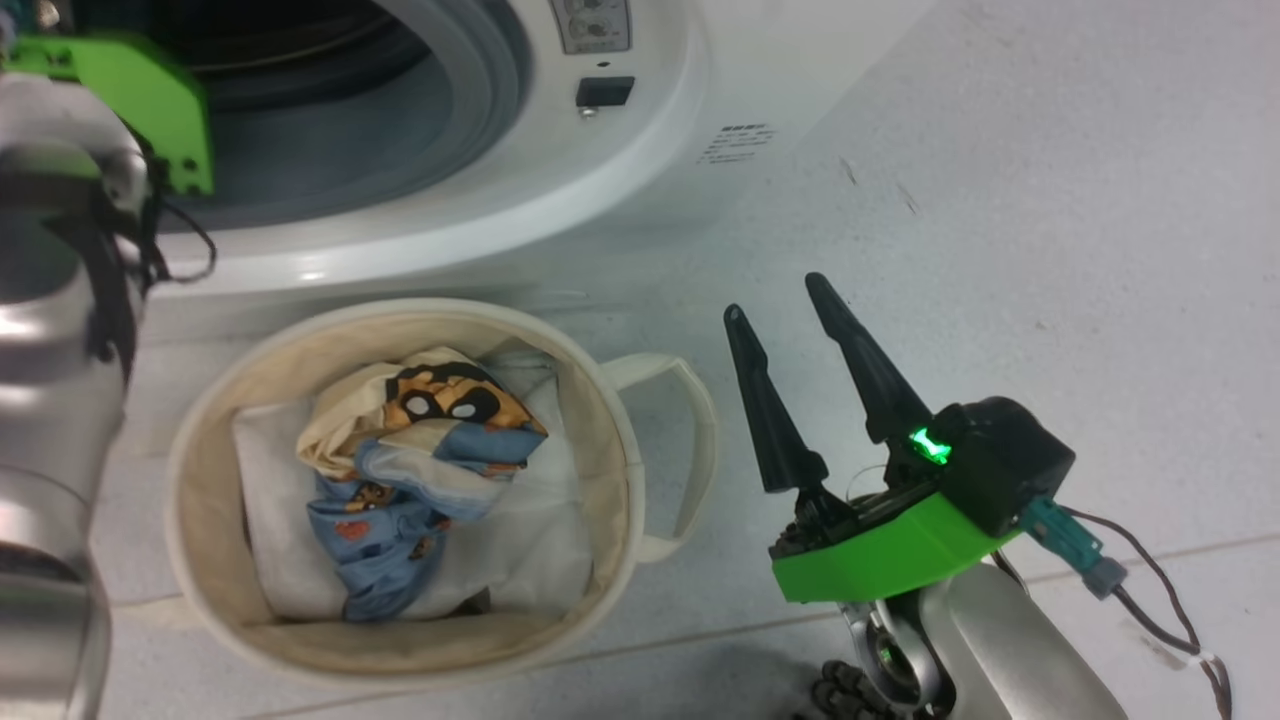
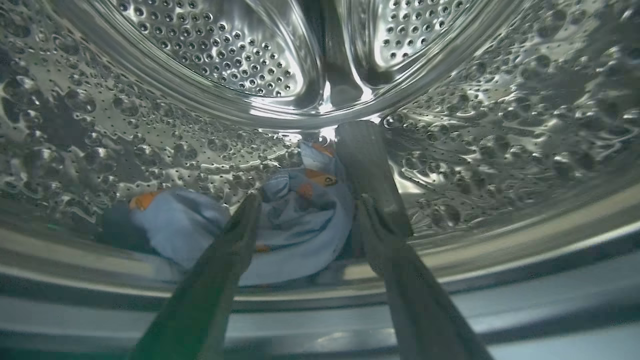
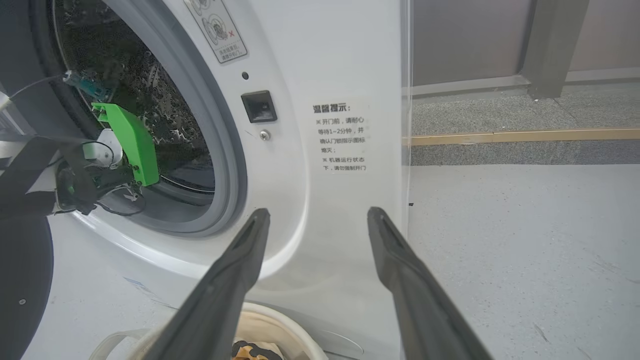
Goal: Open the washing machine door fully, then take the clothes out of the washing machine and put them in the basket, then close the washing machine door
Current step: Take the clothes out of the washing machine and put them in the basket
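I see left gripper [image 2: 308,202] spread before light blue orange-printed garment [image 2: 190,225] in perforated steel drum [image 2: 210,50]; right gripper [image 1: 775,300] spread too.

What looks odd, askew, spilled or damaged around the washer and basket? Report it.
Nothing stands out. One light blue garment lies bunched near the front lip of the drum, just ahead of the open left claw. The other clothes sit crumpled inside the basket, none draped over its rim. No spill or damage shows.

The cream basket [image 1: 205,520] sits at six o'clock of the washing machine [image 1: 640,170], cartoon-print clothes [image 1: 430,470] inside. At the basket's three o'clock the right gripper [image 1: 774,298] hovers, fingers spread.
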Available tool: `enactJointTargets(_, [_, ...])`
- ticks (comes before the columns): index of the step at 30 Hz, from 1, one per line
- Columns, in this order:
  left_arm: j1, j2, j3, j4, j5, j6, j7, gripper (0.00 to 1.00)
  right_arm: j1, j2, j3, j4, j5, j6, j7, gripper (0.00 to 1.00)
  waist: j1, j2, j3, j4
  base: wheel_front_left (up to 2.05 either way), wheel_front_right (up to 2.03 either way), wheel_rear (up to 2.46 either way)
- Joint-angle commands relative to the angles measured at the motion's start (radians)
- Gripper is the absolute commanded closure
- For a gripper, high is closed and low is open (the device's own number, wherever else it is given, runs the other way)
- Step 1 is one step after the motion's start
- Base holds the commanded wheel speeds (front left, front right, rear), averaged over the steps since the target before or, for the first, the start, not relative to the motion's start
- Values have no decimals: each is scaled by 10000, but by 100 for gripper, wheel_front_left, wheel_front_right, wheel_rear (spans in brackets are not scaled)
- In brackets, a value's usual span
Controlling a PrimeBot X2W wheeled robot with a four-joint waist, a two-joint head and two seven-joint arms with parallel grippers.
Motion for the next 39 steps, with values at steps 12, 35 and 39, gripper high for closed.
enactJointTargets(12, [-1860,899,-602,480,722,745,1997,0,-82,156,-39,-686,297,40,-124,0,-1,0,851,-584,0,0,0])
enactJointTargets(35, [-1920,1003,-1042,564,702,1213,2793,100,-104,158,-213,-504,371,40,-124,0,-1,0,746,-369,0,0,0])
enactJointTargets(39, [-1524,775,-847,559,358,1011,2137,100,-187,158,-188,-400,373,40,-124,0,-1,0,372,-164,0,0,0])
